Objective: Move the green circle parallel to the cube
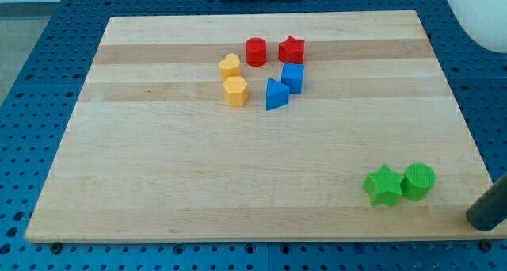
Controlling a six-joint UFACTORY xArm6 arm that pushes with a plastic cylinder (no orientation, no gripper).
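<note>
Camera view | my tip (478,221) sat off the board's bottom-right corner, no fingers | green plastic cylinder (418,181) near that corner, touching green star block (383,185) | blue plastic cube (292,77) far | light, rigid, likely slides; push its side.

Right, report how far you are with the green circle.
Nothing looks done yet. The green circle sits at the view's bottom right, touching the green star, far from the blue cube near the top centre. In hand: my tip rests right of and slightly below the circle, not touching it. Left: the whole push up the board until the circle lines up with the cube.
</note>
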